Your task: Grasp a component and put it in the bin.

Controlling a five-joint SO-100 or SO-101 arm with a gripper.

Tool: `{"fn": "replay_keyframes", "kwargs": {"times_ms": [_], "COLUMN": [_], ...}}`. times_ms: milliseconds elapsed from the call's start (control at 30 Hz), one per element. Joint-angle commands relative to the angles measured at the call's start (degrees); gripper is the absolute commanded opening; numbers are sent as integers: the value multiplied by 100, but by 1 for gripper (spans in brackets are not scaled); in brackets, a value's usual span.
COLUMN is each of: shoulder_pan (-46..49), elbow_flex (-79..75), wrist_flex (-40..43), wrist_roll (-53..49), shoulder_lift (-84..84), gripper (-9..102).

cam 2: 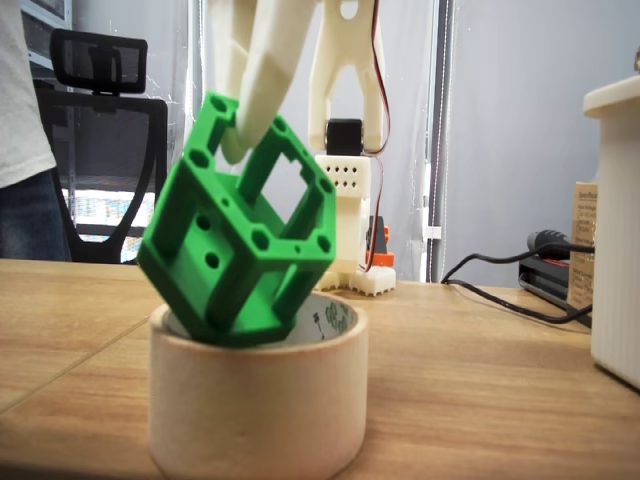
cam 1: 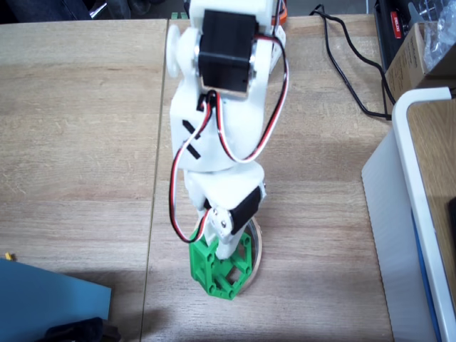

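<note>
Nearest the lens in a fixed view stands the bin (cam 2: 258, 400), a beige tape roll on the wooden worktop (cam 2: 480, 400). Tilted on one corner, the green component (cam 2: 235, 250) has its lower part sunk into the roll's opening and leans on the rim. White fingers (cam 2: 262, 70) come down from above and reach the upper part of the frame; the gripper (cam 2: 232, 150) is closed with no bar between its fingers. Behind stands the arm's base (cam 2: 345, 215), with a black cable (cam 2: 500, 290) trailing to the right and a white box (cam 2: 615, 230) at the right edge. An office chair (cam 2: 105, 150) stands at the back left.

From above, in a fixed view, the arm (cam 1: 221, 114) reaches toward the lower edge, and its gripper (cam 1: 224, 246) covers part of the component (cam 1: 214, 274). That part lies over the bin (cam 1: 255, 246), whose rim shows as a thin arc at its right. A white-rimmed box (cam 1: 406, 214) sits at the right, a blue sheet (cam 1: 50, 292) at lower left.
</note>
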Motion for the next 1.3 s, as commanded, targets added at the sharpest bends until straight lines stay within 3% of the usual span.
{"fn": "replay_keyframes", "kwargs": {"times_ms": [0,567,1267], "shoulder_pan": [-9,-9,79], "elbow_flex": [-325,844,923], "wrist_flex": [44,44,53], "wrist_roll": [26,-62,-62], "shoulder_lift": [114,703,2136], "gripper": [1,16,16]}}
